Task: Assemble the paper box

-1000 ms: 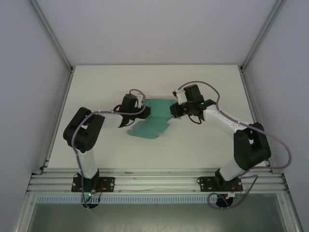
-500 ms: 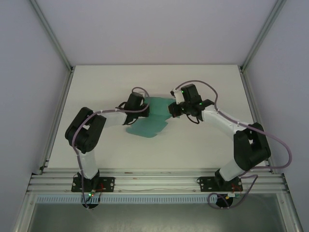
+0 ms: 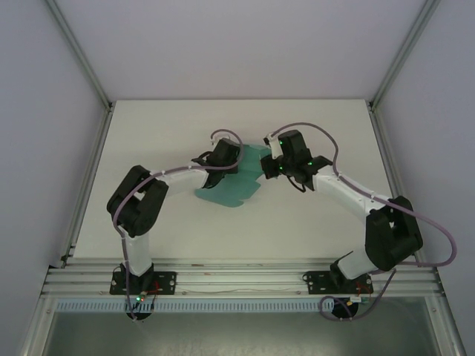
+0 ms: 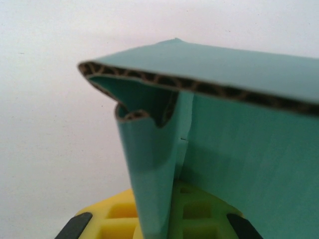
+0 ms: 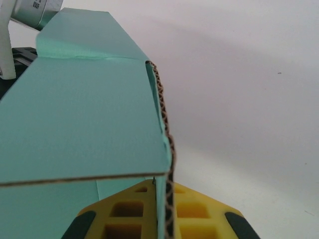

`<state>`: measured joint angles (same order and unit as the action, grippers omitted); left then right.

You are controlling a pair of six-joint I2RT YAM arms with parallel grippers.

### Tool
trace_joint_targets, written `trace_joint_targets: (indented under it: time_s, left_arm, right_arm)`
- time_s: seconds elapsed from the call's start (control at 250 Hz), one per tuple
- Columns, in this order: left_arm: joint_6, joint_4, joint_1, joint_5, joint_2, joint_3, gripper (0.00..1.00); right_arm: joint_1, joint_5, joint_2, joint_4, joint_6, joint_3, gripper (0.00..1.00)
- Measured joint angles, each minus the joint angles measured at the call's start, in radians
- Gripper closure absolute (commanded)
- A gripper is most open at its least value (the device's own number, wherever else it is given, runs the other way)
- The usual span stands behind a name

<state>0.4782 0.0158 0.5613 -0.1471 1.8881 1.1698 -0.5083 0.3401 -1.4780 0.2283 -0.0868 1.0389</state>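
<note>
The paper box (image 3: pixel 239 182) is a teal-green creased card sheet, partly folded, lying mid-table between both arms. My left gripper (image 3: pixel 239 159) is shut on its left side; in the left wrist view a folded teal flap (image 4: pixel 149 169) stands clamped between the yellow fingers (image 4: pixel 107 219), with a corrugated edge arching above. My right gripper (image 3: pixel 265 167) is shut on the sheet's right side; in the right wrist view a thin wall (image 5: pixel 163 199) of the card, corrugated edge showing, is pinched between yellow fingers (image 5: pixel 199 214), and a broad teal panel (image 5: pixel 84 124) spreads to the left.
White tabletop (image 3: pixel 148 141) with open room all around the sheet. Metal frame posts run up the left (image 3: pixel 82 59) and right (image 3: pixel 401 59) sides, and an aluminium rail (image 3: pixel 237 278) lines the near edge.
My left gripper rose slightly, turned and closed on a flap. The right gripper rose slightly, and the sheet's back part folded up narrower.
</note>
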Motion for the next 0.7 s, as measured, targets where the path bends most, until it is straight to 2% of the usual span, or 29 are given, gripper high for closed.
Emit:
trace_joint_targets:
  time_s: [0.076, 0.144, 0.236, 0.34, 0.54, 0.7]
  left_arm:
    - [-0.005, 0.000, 0.000, 0.001, 0.000, 0.000, 0.92]
    - [-0.014, -0.001, 0.000, 0.005, -0.002, -0.002, 0.74]
    - [-0.049, -0.013, -0.009, 0.009, -0.021, -0.033, 0.63]
    - [-0.087, -0.047, -0.027, 0.039, -0.073, -0.109, 0.53]
    - [-0.114, -0.113, -0.063, 0.125, -0.140, -0.176, 0.50]
    - [-0.114, -0.208, -0.117, 0.258, -0.148, -0.236, 0.47]
  right_arm:
    - [-0.001, -0.001, 0.000, -0.002, 0.000, -0.001, 1.00]
    - [-0.001, -0.001, 0.000, -0.001, 0.000, -0.002, 1.00]
    - [-0.002, 0.003, 0.002, 0.002, -0.005, -0.002, 1.00]
    - [-0.011, 0.018, 0.003, 0.003, -0.019, -0.005, 1.00]
    - [-0.010, 0.034, 0.008, 0.006, -0.040, -0.020, 1.00]
    - [-0.010, 0.048, 0.008, 0.010, -0.048, -0.021, 1.00]
